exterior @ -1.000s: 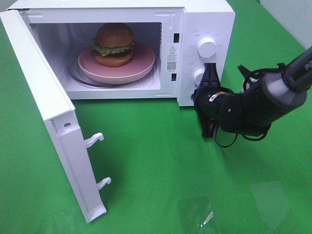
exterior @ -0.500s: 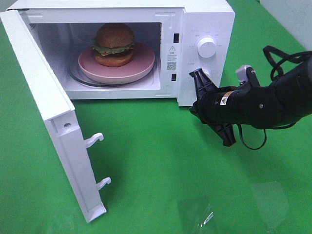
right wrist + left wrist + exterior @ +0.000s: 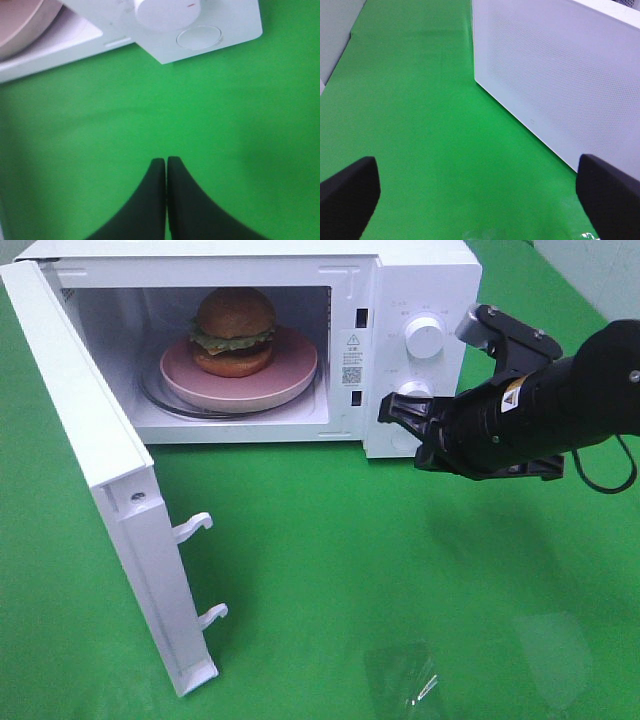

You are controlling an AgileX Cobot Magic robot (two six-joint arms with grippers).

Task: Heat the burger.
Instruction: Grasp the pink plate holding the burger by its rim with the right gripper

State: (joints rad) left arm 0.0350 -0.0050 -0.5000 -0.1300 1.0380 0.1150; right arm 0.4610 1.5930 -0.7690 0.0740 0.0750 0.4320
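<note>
The burger (image 3: 234,332) sits on a round pink plate (image 3: 290,375) inside the white microwave (image 3: 420,280), whose door (image 3: 100,470) stands wide open to the left. My right gripper (image 3: 388,412) is shut and empty. It hovers just in front of the control panel beside the lower knob (image 3: 410,395), pointing left. In the right wrist view its closed fingertips (image 3: 166,161) hang over green mat, with a knob (image 3: 167,10) and a round button (image 3: 198,37) ahead. My left gripper (image 3: 480,195) is open and empty beside a white perforated microwave panel (image 3: 560,75). It does not show in the exterior high view.
The upper knob (image 3: 425,337) sits above the lower one on the panel. Two latch hooks (image 3: 195,525) stick out from the door's edge. A green mat (image 3: 330,570) covers the table in front of the microwave. A grey wall edge (image 3: 335,35) borders the mat.
My right arm has swung upward and turned. Its gripper went from pointing up at the lower knob to lying level, tips pointing left. It stayed shut. Burger and door did not move.
</note>
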